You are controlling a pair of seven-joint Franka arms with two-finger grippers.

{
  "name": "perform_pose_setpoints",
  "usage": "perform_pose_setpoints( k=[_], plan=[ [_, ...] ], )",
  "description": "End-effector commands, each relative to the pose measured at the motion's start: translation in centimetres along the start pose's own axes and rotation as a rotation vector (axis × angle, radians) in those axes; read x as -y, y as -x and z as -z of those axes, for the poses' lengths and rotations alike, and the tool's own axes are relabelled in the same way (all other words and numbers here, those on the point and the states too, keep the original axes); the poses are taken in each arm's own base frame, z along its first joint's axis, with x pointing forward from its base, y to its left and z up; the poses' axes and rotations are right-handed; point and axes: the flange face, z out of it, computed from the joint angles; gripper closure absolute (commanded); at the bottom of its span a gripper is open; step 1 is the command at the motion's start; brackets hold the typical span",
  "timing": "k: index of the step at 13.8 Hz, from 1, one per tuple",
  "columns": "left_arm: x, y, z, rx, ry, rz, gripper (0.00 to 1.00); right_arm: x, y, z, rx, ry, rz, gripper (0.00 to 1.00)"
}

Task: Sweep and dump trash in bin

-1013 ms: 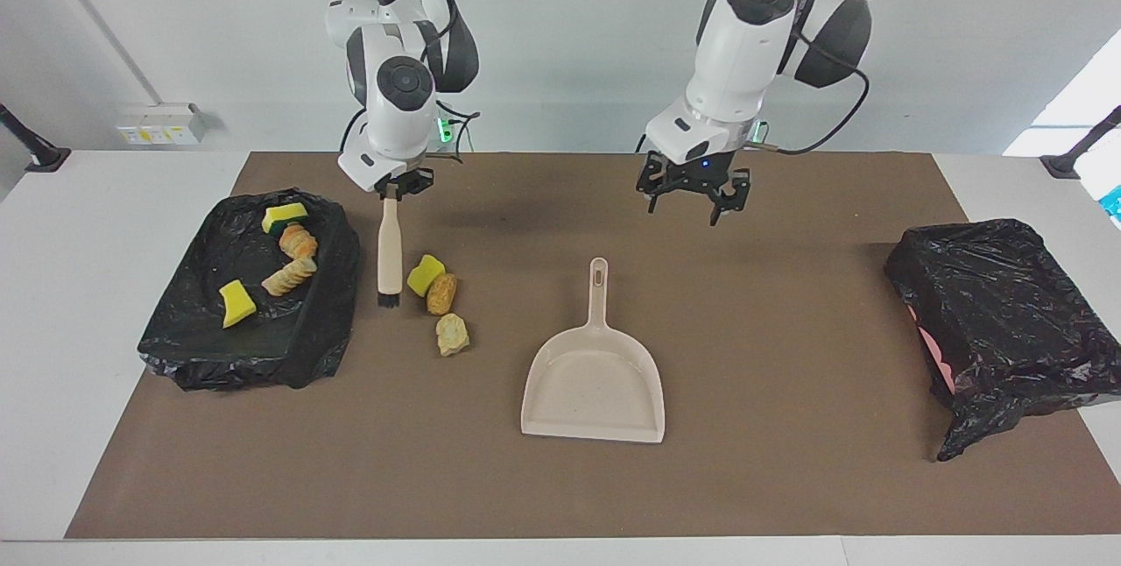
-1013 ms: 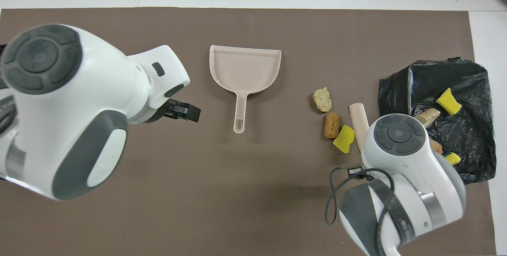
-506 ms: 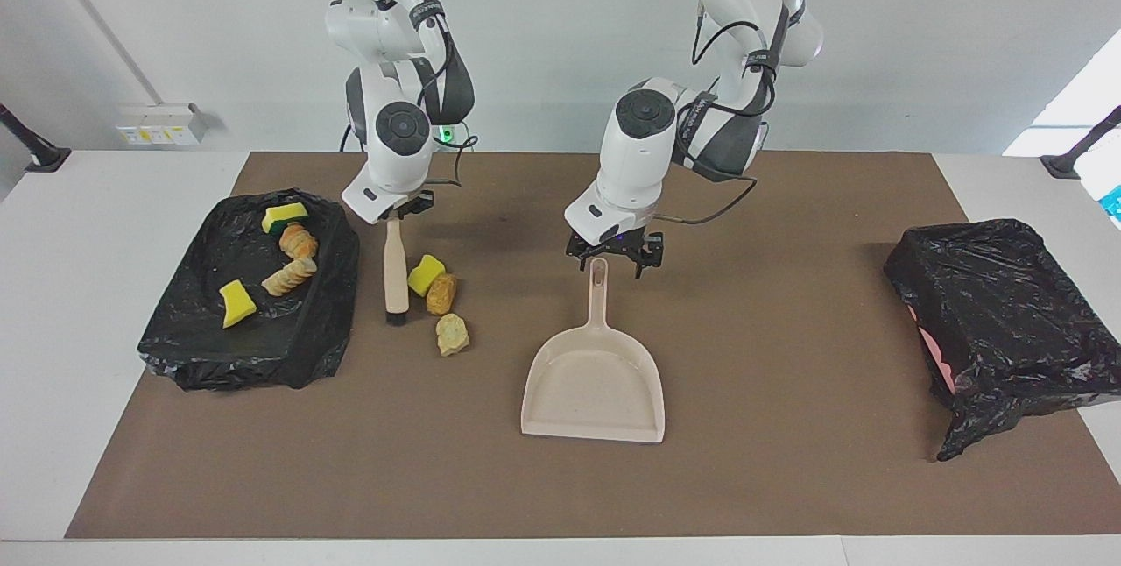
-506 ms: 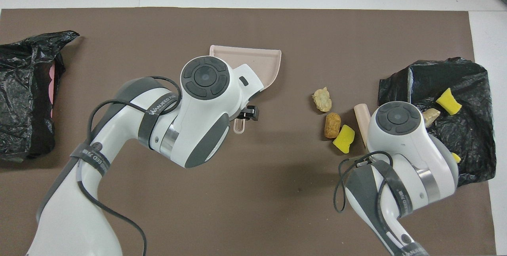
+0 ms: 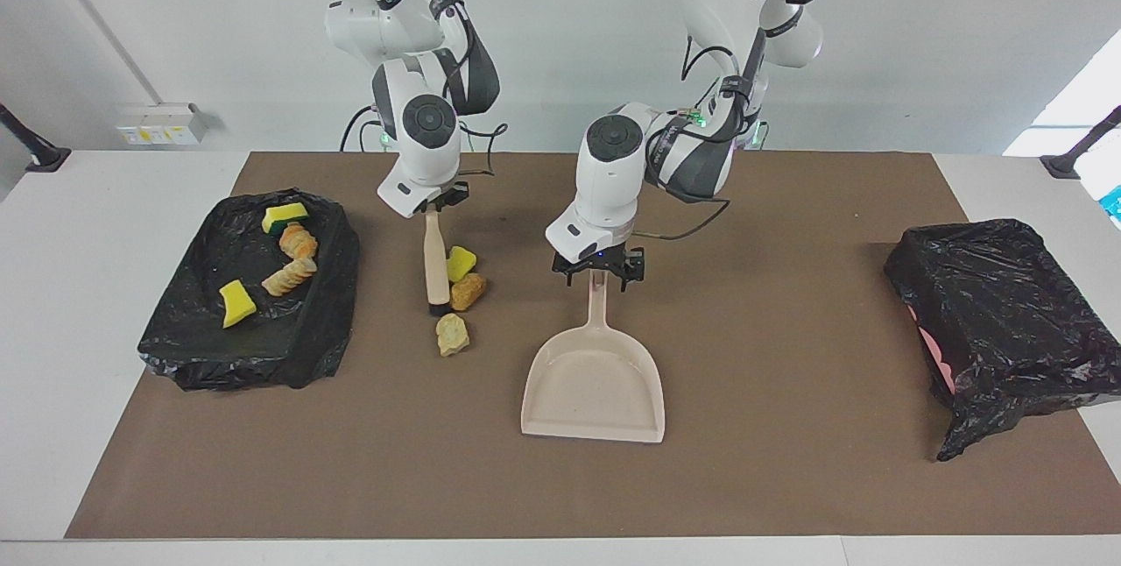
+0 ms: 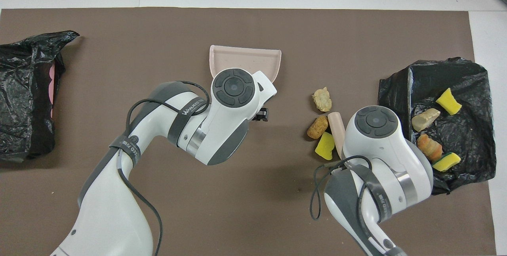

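over the dustpan (image 5: 594, 378) handle, left gripper (image 5: 597, 275) open; right gripper (image 5: 435, 204) clamps brush (image 5: 434, 264).

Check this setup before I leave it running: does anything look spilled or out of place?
Yes. Three trash pieces lie loose on the brown mat, beside the brush held by the right gripper, outside the black-lined tray that holds four more. The other black-lined bin lies tipped, pink showing at its edge.

White table (image 5: 105, 198), brown mat (image 5: 771, 303)
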Motion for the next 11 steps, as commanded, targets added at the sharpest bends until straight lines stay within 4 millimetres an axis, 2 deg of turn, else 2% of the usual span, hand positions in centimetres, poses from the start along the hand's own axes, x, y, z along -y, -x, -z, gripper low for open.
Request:
perform_pose_setpoints(
  k=[1, 2, 3, 4, 5, 6, 9, 11],
  plan=[
    [-0.3, -0.7, -0.8, -0.017, -0.025, 0.008, 0.00, -1.6, -0.5, 4.4, -0.022, -0.027, -0.047, 1.00],
    [-0.3, -0.7, -0.8, -0.017, -0.025, 0.006, 0.12, -2.3, -0.8, 5.3, -0.039, -0.025, -0.056, 1.00],
    [0.0, -0.9, -0.8, -0.020, -0.024, 0.007, 0.58, -3.0, -1.0, 5.4, -0.044, -0.012, -0.053, 1.00],
    [0.3, -1.0, -0.9, -0.021, -0.023, 0.007, 0.79, -3.6, -1.3, 5.4, -0.059, 0.015, -0.039, 1.00],
    [0.4, -1.1, -0.8, -0.019, -0.026, 0.008, 0.92, -3.7, -1.4, 5.3, -0.066, 0.028, -0.020, 1.00],
    [0.5, -1.2, -0.5, -0.021, -0.026, 0.009, 1.00, -3.8, -1.5, 5.2, -0.078, 0.026, -0.013, 1.00],
    [1.3, -1.6, 0.4, -0.034, -0.028, 0.005, 1.00, -6.2, -3.1, 3.9, -0.119, 0.025, -0.002, 1.00],
    [3.0, -2.1, 2.3, -0.048, -0.019, -0.065, 1.00, -6.1, -4.1, 2.4, -0.117, 0.022, 0.002, 1.00]
  ],
)
